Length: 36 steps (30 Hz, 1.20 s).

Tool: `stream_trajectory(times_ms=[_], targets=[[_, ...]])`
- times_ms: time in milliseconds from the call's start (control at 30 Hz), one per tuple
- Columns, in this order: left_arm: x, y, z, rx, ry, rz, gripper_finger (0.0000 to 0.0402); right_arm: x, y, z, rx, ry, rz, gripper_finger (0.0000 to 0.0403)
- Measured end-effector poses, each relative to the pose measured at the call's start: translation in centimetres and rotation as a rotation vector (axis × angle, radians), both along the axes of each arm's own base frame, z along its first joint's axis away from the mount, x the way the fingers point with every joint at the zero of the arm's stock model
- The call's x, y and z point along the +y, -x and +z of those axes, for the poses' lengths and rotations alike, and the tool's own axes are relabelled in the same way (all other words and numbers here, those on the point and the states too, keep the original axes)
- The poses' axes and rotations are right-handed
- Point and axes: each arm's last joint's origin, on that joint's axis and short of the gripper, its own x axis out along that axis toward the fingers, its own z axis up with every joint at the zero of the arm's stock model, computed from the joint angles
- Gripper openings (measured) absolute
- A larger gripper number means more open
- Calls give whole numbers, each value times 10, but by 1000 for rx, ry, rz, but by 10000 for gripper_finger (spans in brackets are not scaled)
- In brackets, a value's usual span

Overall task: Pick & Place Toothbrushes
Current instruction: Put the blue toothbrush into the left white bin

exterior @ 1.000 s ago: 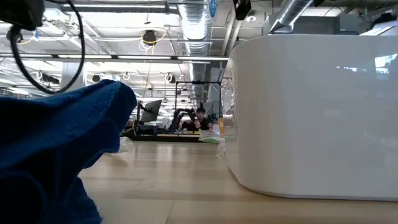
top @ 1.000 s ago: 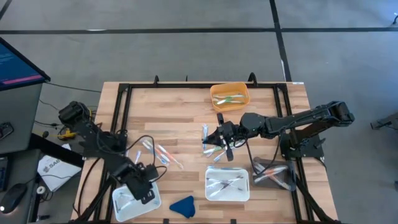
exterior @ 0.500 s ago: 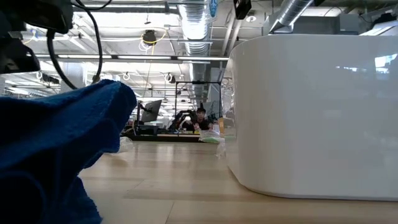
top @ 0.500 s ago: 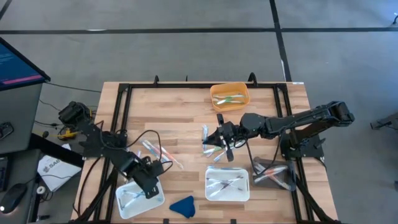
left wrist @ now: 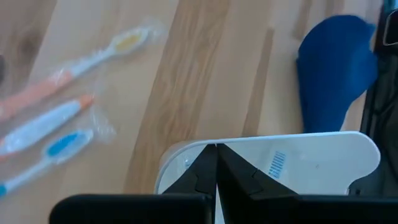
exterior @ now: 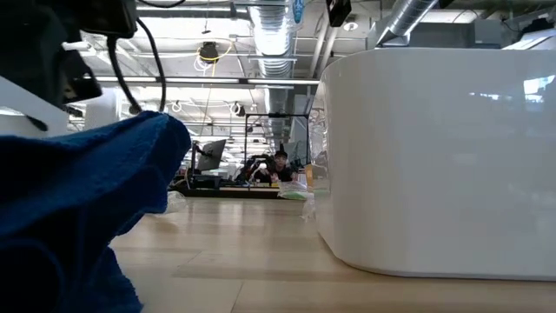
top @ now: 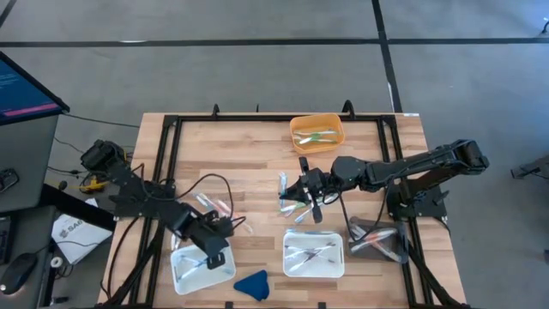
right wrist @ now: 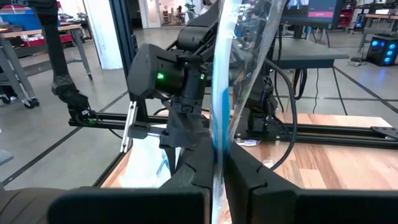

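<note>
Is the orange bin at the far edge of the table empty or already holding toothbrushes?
Not empty. The high view shows the orange bin holding a few toothbrushes, pale and green sticks lying across its floor. Their exact number cannot be told.

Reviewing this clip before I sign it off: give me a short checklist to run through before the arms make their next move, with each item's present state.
1. Right gripper shut on a wrapped toothbrush: ok, the blue brush stands between its fingers.
2. Left gripper empty: ok, fingers closed together with nothing between them.
3. Left gripper over the left white tray: ok, it hangs at that tray's rim.
4. Middle white tray free to receive: ok, it holds some brushes with room left.
5. Loose toothbrushes still on the table: ok, several lie beside the left tray.
6. Blue cloth clear of the trays: cannot tell, it lies close between them.
</note>
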Motion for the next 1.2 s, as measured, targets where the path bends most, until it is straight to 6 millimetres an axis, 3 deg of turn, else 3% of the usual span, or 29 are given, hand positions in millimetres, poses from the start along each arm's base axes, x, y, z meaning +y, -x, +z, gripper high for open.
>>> stream_trajectory(times_ms=[133, 333, 467, 700, 933, 1200], targets=[[2, -8, -5, -12, -7, -18, 0, 0, 0, 0, -1, 2, 0, 9], [-5, -20, -28, 57, 31, -76, 0, 0, 0, 0, -1, 3, 0, 9], [-10, -17, -25, 50, 38, -85, 0, 1, 0, 0, -3, 14, 8, 9], [-10, 0, 20, -178, 1, -51, 0, 6, 1, 2, -30, 24, 28, 9], [2, 17, 64, -486, -164, 39, 1, 18, 3, 9, -114, 70, 75, 9], [10, 12, 103, -781, -229, -9, 7, 37, 7, 15, -209, 143, 136, 9]])
